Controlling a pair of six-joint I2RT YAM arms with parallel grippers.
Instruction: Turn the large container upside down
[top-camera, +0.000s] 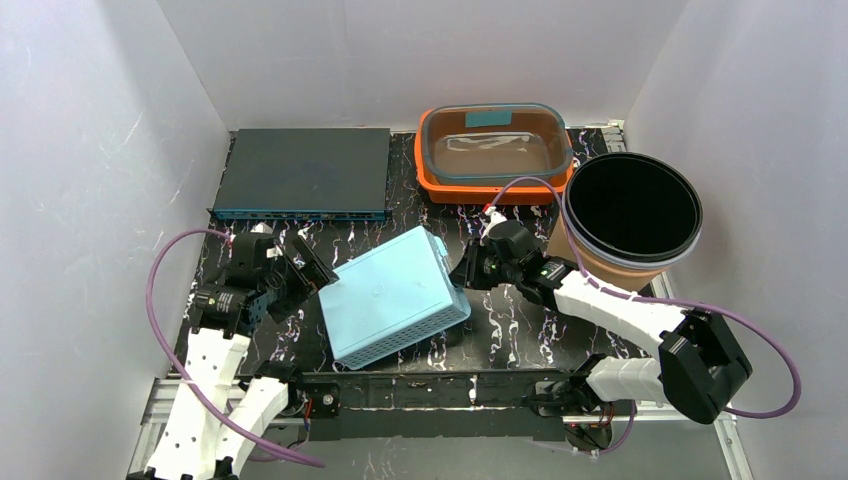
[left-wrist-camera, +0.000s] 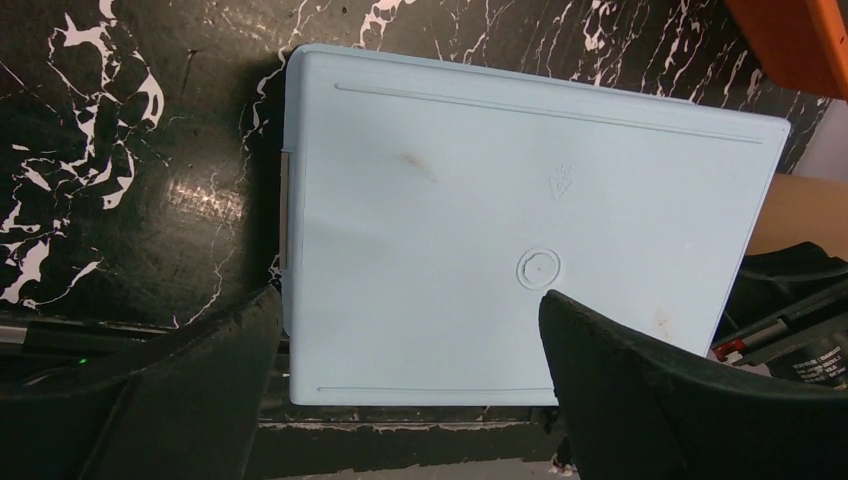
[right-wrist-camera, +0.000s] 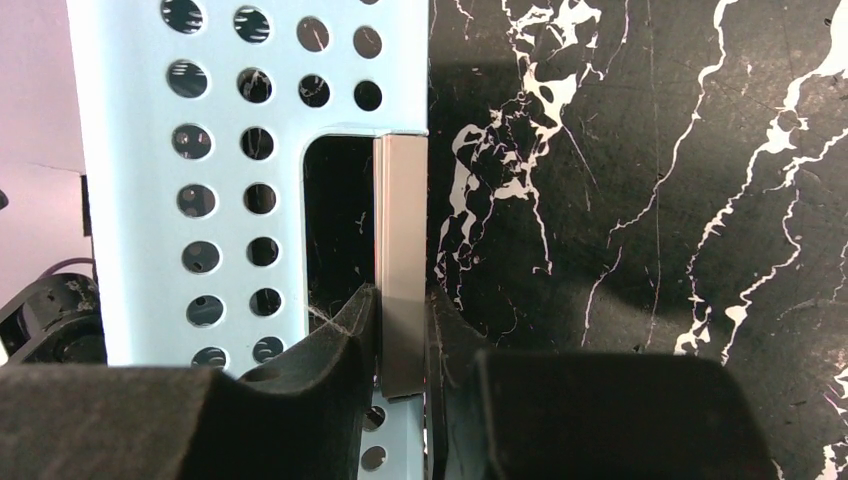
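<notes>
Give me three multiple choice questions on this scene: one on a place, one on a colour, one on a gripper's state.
1. Where does the round bucket stand? A) back left B) far right C) between the arm bases
2. The perforated basket's colour? A) light blue B) red C) yellow
3. The right gripper is: A) wide open B) shut on the basket's handle C) out of view
Answers: 1 B, rightmost thing in the top view; 2 A, pale blue in every view; 3 B, it pinches that handle.
</notes>
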